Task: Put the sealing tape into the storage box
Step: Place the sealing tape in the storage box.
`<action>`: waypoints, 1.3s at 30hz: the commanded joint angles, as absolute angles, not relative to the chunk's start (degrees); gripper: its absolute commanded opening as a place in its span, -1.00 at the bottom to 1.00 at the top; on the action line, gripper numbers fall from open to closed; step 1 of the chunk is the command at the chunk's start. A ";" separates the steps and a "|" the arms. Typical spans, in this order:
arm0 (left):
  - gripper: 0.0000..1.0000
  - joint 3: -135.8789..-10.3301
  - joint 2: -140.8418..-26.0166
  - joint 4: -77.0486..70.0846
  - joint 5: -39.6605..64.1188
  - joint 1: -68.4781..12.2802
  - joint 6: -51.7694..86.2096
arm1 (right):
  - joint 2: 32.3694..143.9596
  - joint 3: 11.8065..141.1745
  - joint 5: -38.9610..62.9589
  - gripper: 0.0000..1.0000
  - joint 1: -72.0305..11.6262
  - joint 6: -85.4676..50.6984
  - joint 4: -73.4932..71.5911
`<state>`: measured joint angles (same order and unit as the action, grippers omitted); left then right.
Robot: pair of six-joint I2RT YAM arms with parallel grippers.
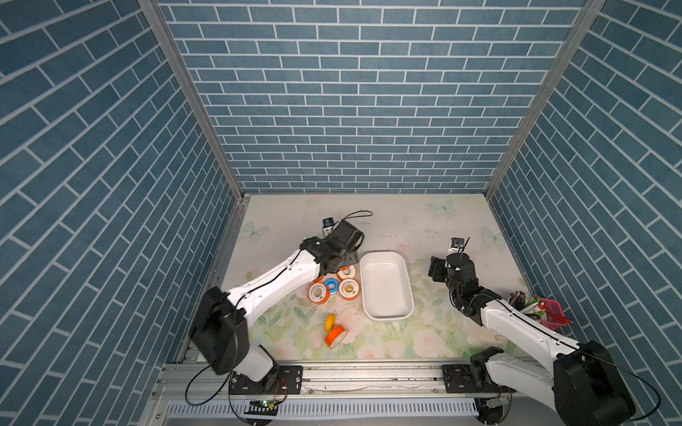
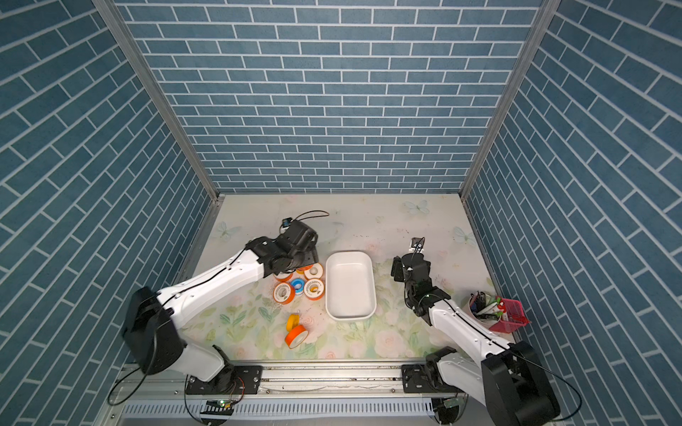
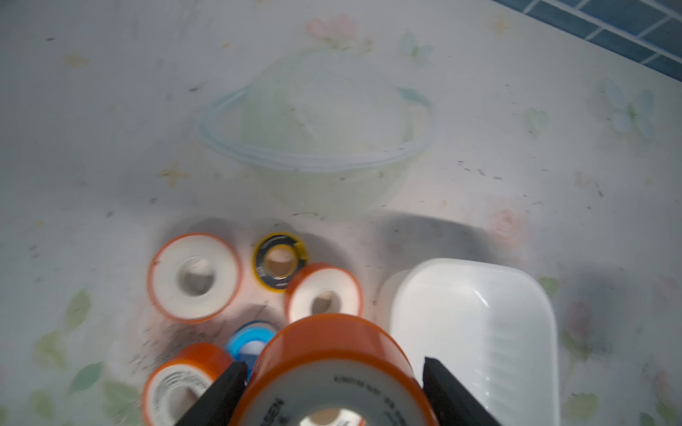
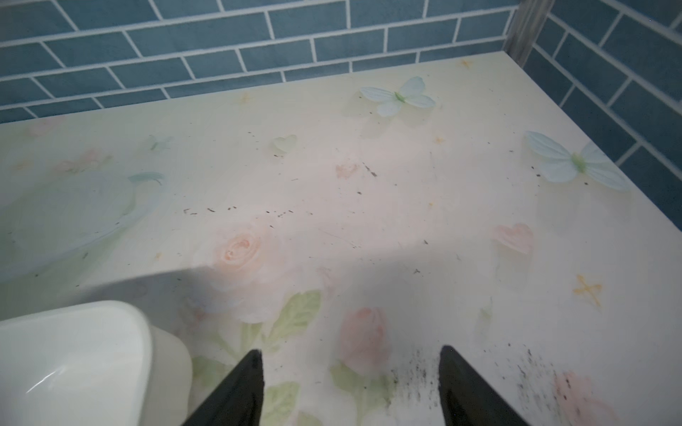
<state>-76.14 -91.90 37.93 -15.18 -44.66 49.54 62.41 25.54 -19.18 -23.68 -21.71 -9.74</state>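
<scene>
Left of the storage box (image 1: 383, 255), the left gripper (image 3: 333, 362) clasped an orange-rimmed sealing tape spool (image 3: 328, 341) across its rim, probably light, stiff, slick; other spools (image 1: 319, 292) lay loose nearby, the box empty; the right gripper (image 4: 350, 355) gaped, holding nothing.

Wide-spread right claw (image 4: 351, 350) near storage box (image 4: 121, 332)

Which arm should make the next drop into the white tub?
Left. The left gripper grips an orange-rimmed white-faced tape spool right beside the white rectangular plastic storage box; the right gripper is open, empty, across the box from the loose spools.
</scene>
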 commanded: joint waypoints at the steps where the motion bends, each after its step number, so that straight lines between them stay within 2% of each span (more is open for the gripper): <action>1: 0.31 -84.98 -100.76 40.34 -16.55 -49.91 47.40 | 61.39 24.41 -15.58 0.49 -22.06 -24.44 -9.65; 10: 0.31 -100.33 -120.10 39.80 -14.25 -53.72 45.36 | 61.83 24.32 -14.41 0.46 -20.98 -24.68 -9.74; 15: 0.33 -101.69 -124.54 39.36 -14.98 -54.04 45.37 | 61.78 24.33 -14.15 0.47 -20.71 -24.61 -9.84; 23: 0.39 -99.62 -126.34 36.19 -15.09 -54.05 45.14 | 62.13 24.34 -13.86 0.46 -20.65 -24.53 -9.89; 39: 0.80 -99.20 -124.13 35.55 -15.18 -54.01 42.59 | 61.99 24.43 -13.57 0.45 -20.66 -24.43 -9.85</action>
<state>-99.33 -125.99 34.44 -14.13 -53.76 44.21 62.35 24.69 -13.80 -20.93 -23.40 -9.67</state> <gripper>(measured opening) 0.899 0.727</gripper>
